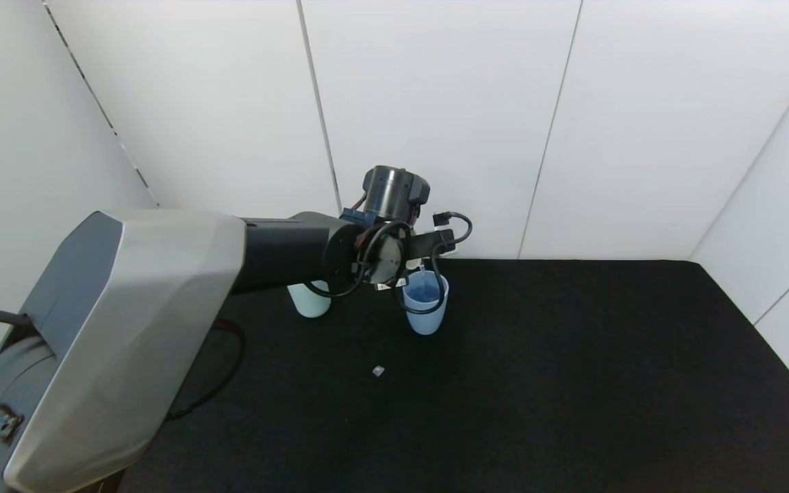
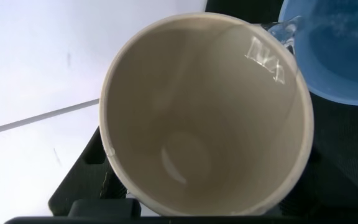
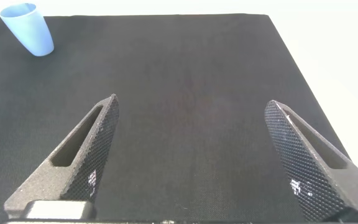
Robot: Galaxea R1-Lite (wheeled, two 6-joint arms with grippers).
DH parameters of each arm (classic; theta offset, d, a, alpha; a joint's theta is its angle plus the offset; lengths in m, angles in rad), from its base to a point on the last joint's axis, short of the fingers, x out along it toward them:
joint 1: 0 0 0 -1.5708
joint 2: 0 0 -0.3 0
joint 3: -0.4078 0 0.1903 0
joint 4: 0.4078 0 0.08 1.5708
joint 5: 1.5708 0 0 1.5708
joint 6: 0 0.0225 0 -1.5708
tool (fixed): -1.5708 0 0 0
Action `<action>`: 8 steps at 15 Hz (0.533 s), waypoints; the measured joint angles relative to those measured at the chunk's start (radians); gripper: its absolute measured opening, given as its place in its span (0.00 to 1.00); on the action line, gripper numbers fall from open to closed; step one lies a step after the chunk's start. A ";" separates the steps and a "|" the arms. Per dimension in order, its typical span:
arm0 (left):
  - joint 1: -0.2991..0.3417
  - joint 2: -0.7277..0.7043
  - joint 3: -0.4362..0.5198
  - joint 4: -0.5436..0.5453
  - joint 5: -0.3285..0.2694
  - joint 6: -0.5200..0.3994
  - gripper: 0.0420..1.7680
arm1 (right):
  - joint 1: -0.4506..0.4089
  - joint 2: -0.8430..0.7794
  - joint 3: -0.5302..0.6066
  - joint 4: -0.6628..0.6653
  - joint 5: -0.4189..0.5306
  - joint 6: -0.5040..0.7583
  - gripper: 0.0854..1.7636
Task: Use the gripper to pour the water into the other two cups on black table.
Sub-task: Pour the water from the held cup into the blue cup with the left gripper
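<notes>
My left gripper (image 1: pixel 424 250) is shut on a cream-white cup (image 2: pixel 204 112) and holds it tilted over the light blue cup (image 1: pixel 425 305). A thin stream of water (image 2: pixel 279 30) runs from the cream cup's rim into the blue cup (image 2: pixel 344 53), which holds water. The cream cup's inside looks nearly empty. The teal-green cup (image 1: pixel 309 302) stands on the black table (image 1: pixel 572 383) to the left of the blue cup, partly hidden behind my left arm. My right gripper (image 3: pixel 191 155) is open and empty, over bare table far from the cups. The blue cup (image 3: pixel 28 28) shows far off in its view.
A small white scrap (image 1: pixel 378 370) lies on the table in front of the cups. White wall panels (image 1: pixel 435 103) stand right behind the cups. The table's right edge (image 1: pixel 764 329) meets a side wall.
</notes>
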 joint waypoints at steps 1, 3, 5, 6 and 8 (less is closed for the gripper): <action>0.002 -0.002 0.002 0.001 -0.003 -0.005 0.70 | 0.000 0.000 0.000 0.000 0.000 0.000 0.97; 0.013 -0.007 0.006 0.010 -0.013 -0.049 0.70 | 0.000 0.000 0.000 0.000 0.000 0.000 0.97; 0.021 -0.010 0.008 0.017 -0.017 -0.127 0.70 | -0.001 0.000 0.000 -0.001 0.000 0.000 0.97; 0.025 -0.011 0.008 0.032 -0.019 -0.170 0.70 | -0.001 0.000 0.000 -0.001 0.000 0.000 0.97; 0.034 -0.020 0.010 0.087 -0.060 -0.279 0.70 | -0.001 0.000 0.000 -0.001 0.000 0.000 0.97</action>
